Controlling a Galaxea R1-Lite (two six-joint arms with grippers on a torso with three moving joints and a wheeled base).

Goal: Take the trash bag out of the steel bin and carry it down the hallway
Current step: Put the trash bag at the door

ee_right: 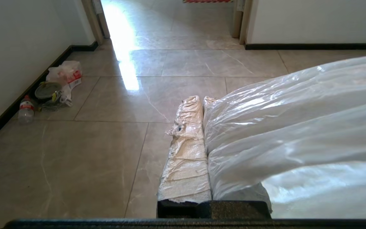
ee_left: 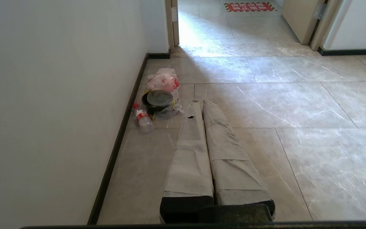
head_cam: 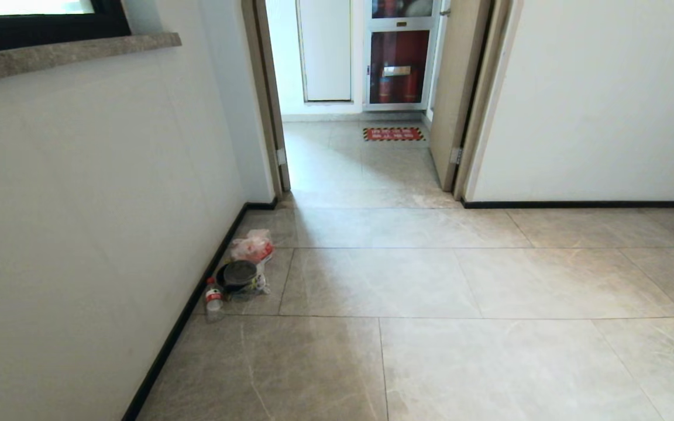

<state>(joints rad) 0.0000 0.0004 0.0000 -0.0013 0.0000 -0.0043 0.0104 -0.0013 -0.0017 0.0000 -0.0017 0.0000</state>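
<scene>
Where the right wrist view looks along its own fingers, I see the trash bag (ee_right: 297, 133) draped as a sheet of translucent white plastic over one side of the right gripper (ee_right: 199, 101). Its jaws are pressed together with no gap; the plastic covers one finger, and I cannot tell whether any of it is pinched between them. No steel bin shows in any view.

The left gripper (ee_left: 199, 103) carries nothing, its two cloth-wrapped fingers (ee_left: 189, 159) lying flat against each other and pointing along the floor.

The hallway (head_cam: 430, 327) opens ahead as broad grey-beige tiles. On my left, a white wall (head_cam: 79, 204) runs forward, edged by black skirting (head_cam: 185, 316). Against that skirting sits a small cluster: a plastic bottle (head_cam: 213, 298) with a red cap and label, a black round bowl (head_cam: 239, 275) in clear wrap just beyond it, and a clear bag with red contents (head_cam: 252, 245) farther along, touching the bowl's wrap. The cluster hugs the wall.

Straight ahead, a doorway (head_cam: 366, 169) with tan frames leads to more tile, a red floor marking (head_cam: 393, 134) and a glazed cabinet with red contents (head_cam: 399, 64). The door leaf (head_cam: 454, 93) stands open on the doorway's right side. To the right, a white wall with black skirting closes the far edge.
</scene>
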